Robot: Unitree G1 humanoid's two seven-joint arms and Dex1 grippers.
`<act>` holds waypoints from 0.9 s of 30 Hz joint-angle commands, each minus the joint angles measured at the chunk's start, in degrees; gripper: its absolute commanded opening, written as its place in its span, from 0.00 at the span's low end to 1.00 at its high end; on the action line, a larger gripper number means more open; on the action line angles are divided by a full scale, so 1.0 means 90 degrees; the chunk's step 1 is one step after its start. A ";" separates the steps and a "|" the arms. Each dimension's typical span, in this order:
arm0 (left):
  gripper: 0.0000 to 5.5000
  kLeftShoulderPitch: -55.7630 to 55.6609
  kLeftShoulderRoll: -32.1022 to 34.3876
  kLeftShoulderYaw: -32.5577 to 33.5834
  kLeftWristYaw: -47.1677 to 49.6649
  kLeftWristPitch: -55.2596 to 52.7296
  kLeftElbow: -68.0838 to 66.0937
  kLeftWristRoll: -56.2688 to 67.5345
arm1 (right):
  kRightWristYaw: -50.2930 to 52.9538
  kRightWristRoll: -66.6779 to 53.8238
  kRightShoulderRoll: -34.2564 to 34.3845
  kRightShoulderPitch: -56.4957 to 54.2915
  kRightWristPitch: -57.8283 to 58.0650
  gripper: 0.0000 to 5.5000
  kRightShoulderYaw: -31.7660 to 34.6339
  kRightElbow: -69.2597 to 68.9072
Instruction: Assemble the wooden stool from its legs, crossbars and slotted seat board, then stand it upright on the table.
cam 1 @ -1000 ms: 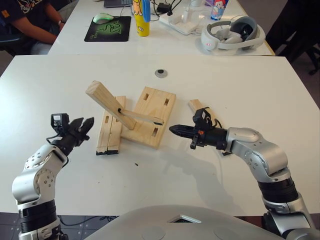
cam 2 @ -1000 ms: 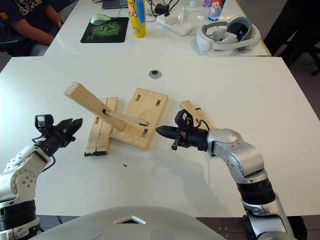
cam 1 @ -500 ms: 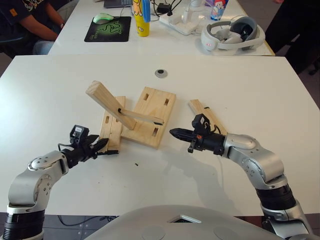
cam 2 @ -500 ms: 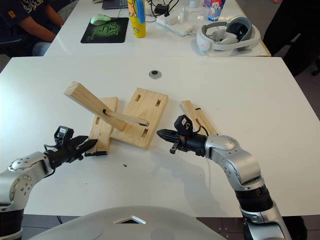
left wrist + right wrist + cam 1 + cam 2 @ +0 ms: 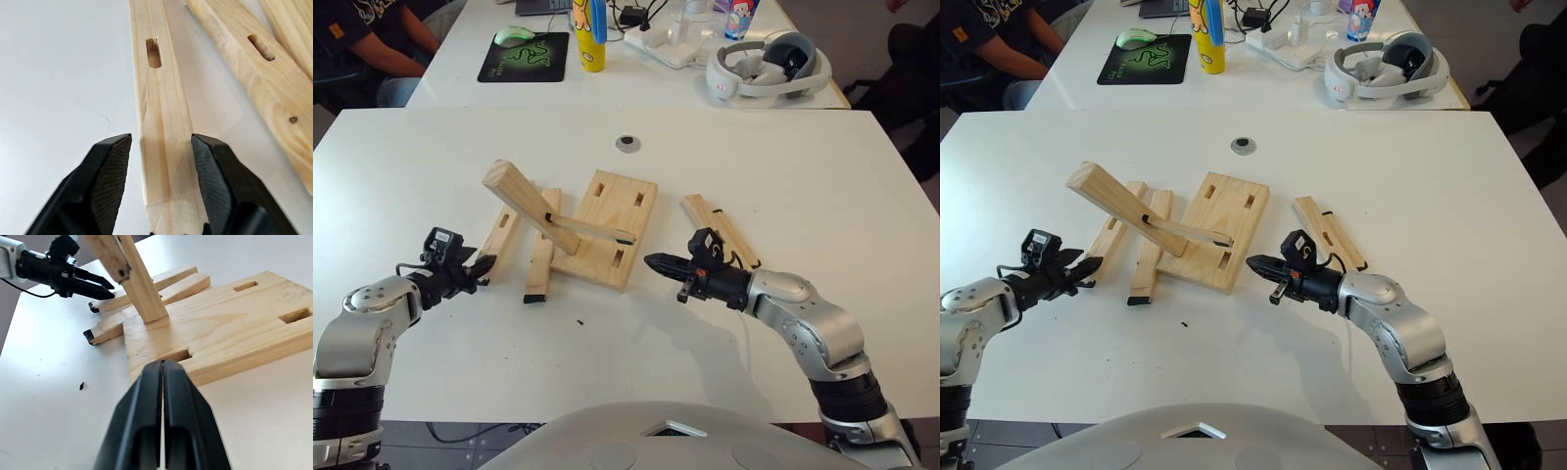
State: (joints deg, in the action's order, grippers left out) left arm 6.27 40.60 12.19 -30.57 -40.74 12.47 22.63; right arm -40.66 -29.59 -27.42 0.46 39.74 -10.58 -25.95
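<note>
Separation: pulled outer stool leg off its twin, straddled by open, unclamped left end effector, ready for gripping; right end effector shut, empty, beside seat board.

Open tabletop runs between the left gripper and the right gripper, in front of the seat board; the tilted leg rises from the board and overhangs the far ends of the outer flat leg and the inner flat leg, blocking a descent from above there; a wedge of bare table widens between the two toward the robot; the right-hand leg lies just behind the right gripper, with broad free surface beyond.
</note>
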 commanded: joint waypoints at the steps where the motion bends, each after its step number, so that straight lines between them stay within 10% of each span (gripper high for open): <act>1: 0.41 -0.0578 -0.0348 0.0379 0.0118 -0.0065 0.0363 0.0438 | -0.0468 -0.0436 -0.0138 -0.0036 0.0284 0.00 -0.0222 -0.0272; 11: 0.41 -0.0211 -0.0094 -0.0060 0.0063 -0.0267 0.0316 -0.0040 | -0.0233 -0.0391 -0.0012 -0.0113 0.0226 0.00 -0.0216 -0.0220; 27: 0.72 0.0106 -0.0410 -0.0175 0.0444 -0.0308 -0.0207 -0.0550 | -0.0205 -0.0432 -0.0056 -0.0096 0.0255 0.00 -0.0182 -0.0259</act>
State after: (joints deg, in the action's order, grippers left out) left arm 6.05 37.58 10.57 -26.92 -42.53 12.11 18.12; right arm -42.79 -33.05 -27.69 -0.16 41.67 -12.48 -27.55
